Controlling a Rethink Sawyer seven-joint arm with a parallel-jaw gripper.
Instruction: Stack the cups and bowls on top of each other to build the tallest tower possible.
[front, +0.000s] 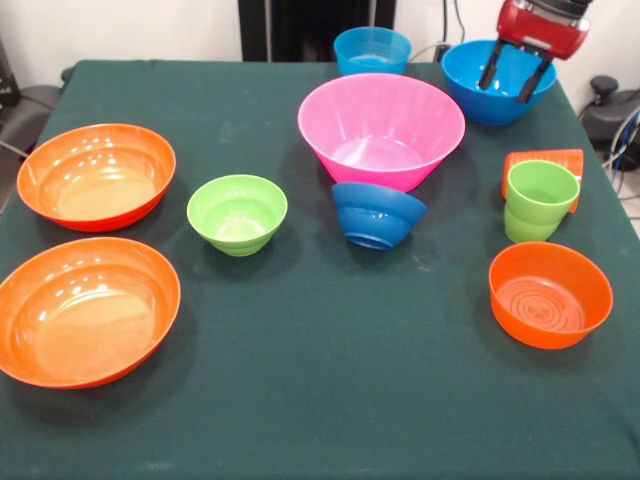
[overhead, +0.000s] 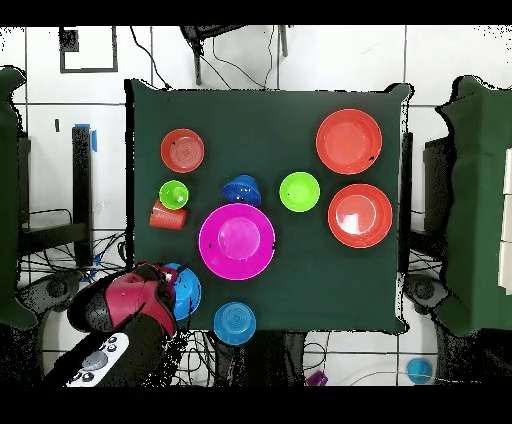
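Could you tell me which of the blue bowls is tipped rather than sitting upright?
The small dark blue bowl, just in front of the big pink bowl, is tilted. Both sky blue bowls sit upright.

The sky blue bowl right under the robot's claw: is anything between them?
Nothing visible. The gripper hangs directly over the sky blue bowl, its dark fingers spread apart and still above the rim. The bowl looks empty, and the other sky blue bowl sits apart to one side.
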